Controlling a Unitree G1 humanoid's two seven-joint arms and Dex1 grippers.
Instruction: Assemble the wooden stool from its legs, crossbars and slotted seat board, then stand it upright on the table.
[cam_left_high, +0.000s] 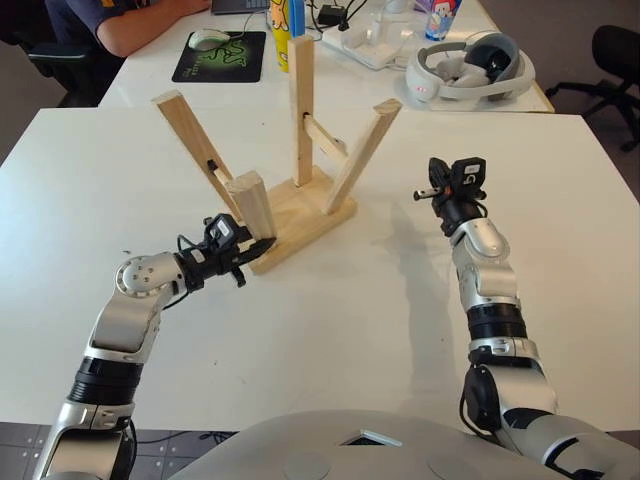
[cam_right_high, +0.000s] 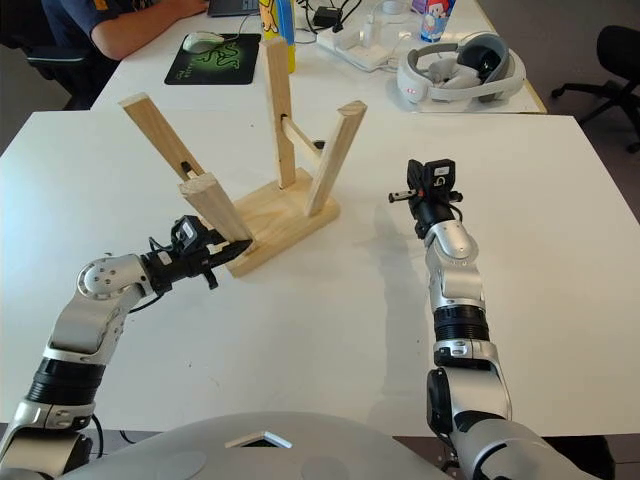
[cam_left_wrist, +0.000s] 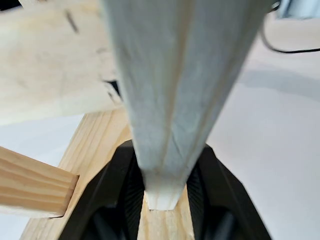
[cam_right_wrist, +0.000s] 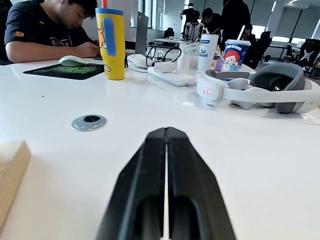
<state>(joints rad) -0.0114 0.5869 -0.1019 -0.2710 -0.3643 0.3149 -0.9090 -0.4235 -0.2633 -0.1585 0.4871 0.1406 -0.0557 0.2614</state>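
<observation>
Pale wood between black pads: the left gripper is clenched on the near leg of the stool. It grips low down, where that leg meets the slotted seat board. In the left wrist view the leg runs straight out from between the jaws, with a ribbed finger pressed to each side of it.

The stool stands upside down on the white table, its seat board flat on the surface directly beyond the left jaws. The other three legs point upward and splay outward. The far-left leg leans away above and beyond the left jaws, the back leg rises at the far side of the board, and the right leg slants toward the right gripper. A crossbar joins the back leg and the right leg.

The right gripper is held above the table, well apart from the stool, which lies to the left of its jaws. Its two fingers are pressed together with nothing between them.

On the next table, far beyond both sets of jaws, are a black mouse pad with a mouse, a yellow cup and a white headset.
</observation>
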